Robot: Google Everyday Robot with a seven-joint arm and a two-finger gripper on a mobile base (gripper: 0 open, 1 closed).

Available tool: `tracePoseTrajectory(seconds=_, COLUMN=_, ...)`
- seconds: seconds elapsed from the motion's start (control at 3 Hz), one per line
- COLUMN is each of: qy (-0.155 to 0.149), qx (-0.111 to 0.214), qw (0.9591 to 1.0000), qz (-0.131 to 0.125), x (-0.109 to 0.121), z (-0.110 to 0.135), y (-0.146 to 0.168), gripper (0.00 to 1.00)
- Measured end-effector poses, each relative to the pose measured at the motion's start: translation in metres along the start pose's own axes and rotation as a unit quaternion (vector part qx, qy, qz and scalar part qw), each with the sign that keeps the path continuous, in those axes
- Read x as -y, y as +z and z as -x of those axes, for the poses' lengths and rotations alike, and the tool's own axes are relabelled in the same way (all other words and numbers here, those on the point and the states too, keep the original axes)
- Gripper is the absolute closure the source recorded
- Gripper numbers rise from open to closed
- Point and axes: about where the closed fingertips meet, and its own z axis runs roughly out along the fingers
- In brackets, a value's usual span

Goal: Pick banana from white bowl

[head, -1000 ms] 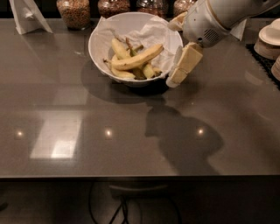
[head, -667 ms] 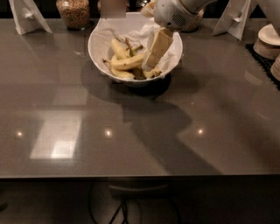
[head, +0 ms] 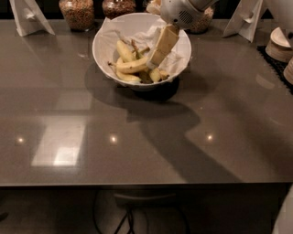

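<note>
The white bowl (head: 98, 47), lined with crumpled white paper, stands at the back middle of the dark table. Several bananas lie in it. The longest one, the pale yellow banana (head: 130, 67), lies across the middle of the bowl with its right end under my gripper. My gripper (head: 155, 59) hovers above the bowl from the upper right, its tip over the banana's right end. The arm hides part of the bowl's far rim. I see no banana lifted.
Glass jars of brown grains (head: 77, 13) (head: 118, 7) stand behind the bowl. White folded stands sit at the back left (head: 26, 17) and back right (head: 247, 19). Stacked pale dishes (head: 279, 43) sit on a dark mat at the right edge.
My gripper has moved left from beside the bowl's right rim to over the bowl, and now hovers above the bananas. The bowl and bananas have not moved.
</note>
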Motion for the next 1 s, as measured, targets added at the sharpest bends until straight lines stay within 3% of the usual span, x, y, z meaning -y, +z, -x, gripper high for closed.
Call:
tracePoseTrajectory(seconds=0.67, qy=0.031, qx=0.032, qw=0.999, qz=-0.006, x=0.024, z=-0.003, y=0.011, gripper=0.0)
tracePoseTrajectory(seconds=1.0, qy=0.049, qx=0.042, qw=0.9979, qz=0.004, x=0.023, z=-0.007, y=0.021, gripper=0.14)
